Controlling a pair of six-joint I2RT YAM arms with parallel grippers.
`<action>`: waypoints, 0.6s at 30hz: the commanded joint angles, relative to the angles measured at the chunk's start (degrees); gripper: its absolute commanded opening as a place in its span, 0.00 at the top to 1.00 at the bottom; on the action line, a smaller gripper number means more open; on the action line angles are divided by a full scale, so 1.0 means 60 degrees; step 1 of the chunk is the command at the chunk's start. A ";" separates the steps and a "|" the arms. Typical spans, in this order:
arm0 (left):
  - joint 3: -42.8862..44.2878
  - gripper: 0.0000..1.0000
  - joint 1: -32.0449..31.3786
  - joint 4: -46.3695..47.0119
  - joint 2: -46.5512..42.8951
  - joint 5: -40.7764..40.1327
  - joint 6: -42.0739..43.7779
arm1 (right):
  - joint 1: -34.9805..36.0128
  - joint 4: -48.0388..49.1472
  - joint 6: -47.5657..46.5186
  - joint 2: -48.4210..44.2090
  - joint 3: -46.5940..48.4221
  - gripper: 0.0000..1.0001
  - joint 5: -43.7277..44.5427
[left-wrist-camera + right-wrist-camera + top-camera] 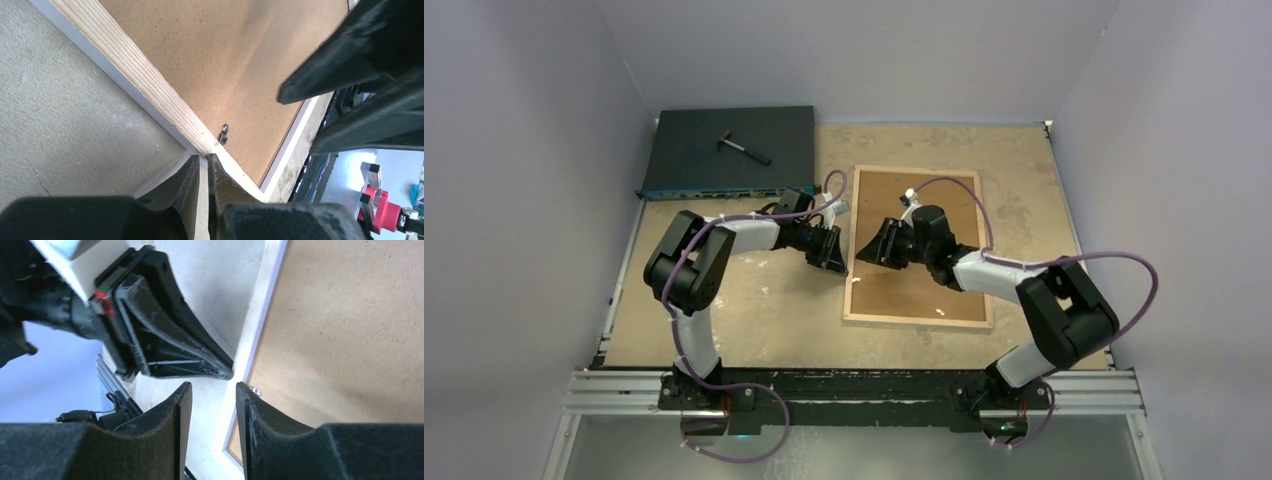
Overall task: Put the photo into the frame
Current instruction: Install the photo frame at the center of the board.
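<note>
The frame (916, 321) lies back-up on the table, its light wood rail (150, 85) around a brown backing board (904, 295). The photo is hidden or out of view. My left gripper (837, 262) sits at the frame's left rail; in the left wrist view its jaws (203, 157) are shut, with only a sliver between them, right at the rail's outer edge. My right gripper (874, 245) faces it from over the board. Its jaws (213, 385) stand open above the rail (260, 305), holding nothing. A small metal tab (223, 134) sticks out beside the rail.
A dark flat box (729, 150) sits at the back left with a small hammer-like tool (744, 147) on it. Grey walls close the table on three sides. The arms' mounting rail (854, 390) runs along the near edge.
</note>
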 commanded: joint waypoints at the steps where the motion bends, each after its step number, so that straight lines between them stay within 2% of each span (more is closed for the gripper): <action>1: 0.0112 0.91 -0.0010 -0.0214 -0.0202 -0.0678 0.0441 | 0.0106 0.0503 0.0613 -0.0519 -0.0957 0.60 0.0332; 7: 0.0060 0.92 -0.0010 -0.0172 -0.0146 -0.0659 0.0395 | 0.0632 0.1481 0.1485 -0.0167 -0.1808 0.61 0.0188; 18: 0.0034 0.92 -0.0010 -0.0153 -0.0147 -0.0656 0.0363 | 0.0791 0.2381 0.2029 0.0501 -0.1676 0.66 0.0384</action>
